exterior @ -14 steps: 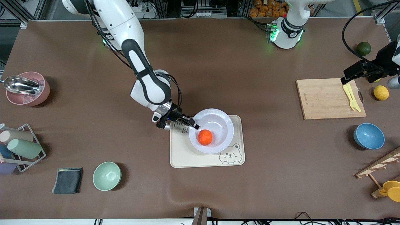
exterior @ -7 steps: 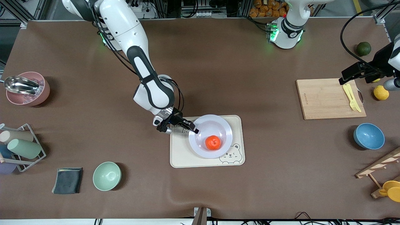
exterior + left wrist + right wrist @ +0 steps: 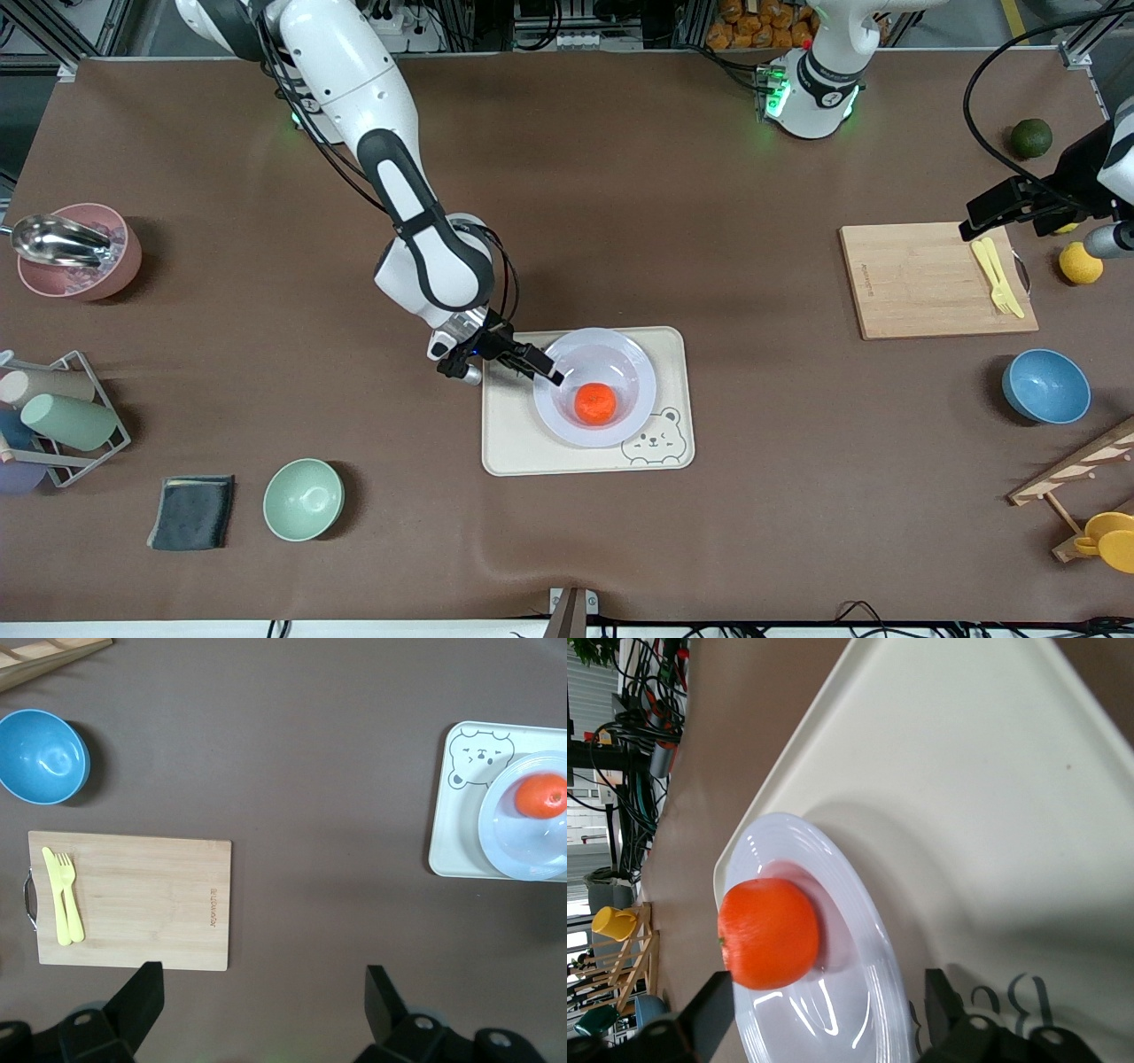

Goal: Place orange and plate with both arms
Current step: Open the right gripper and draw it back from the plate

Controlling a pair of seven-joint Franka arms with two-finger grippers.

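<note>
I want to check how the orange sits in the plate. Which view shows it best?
The right wrist view: the orange fills much of it, resting in the plate's sunken centre. The front view shows it small but whole, on the plate on the tray. The left wrist view shows it far off at the edge.

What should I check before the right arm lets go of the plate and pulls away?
1. Small round orange fruit sits in the round pale lavender plate: ok.
2. Plate on the rectangular cream bear tray: ok.
3. Plate lying flat: cannot tell, its rim looks a little raised in the right wrist view.
4. Right pincer at the plate's rim, toward the right arm's end: ok.
5. Left pincer open, waiting over the bare table beside the wooden cutting board: ok.
</note>
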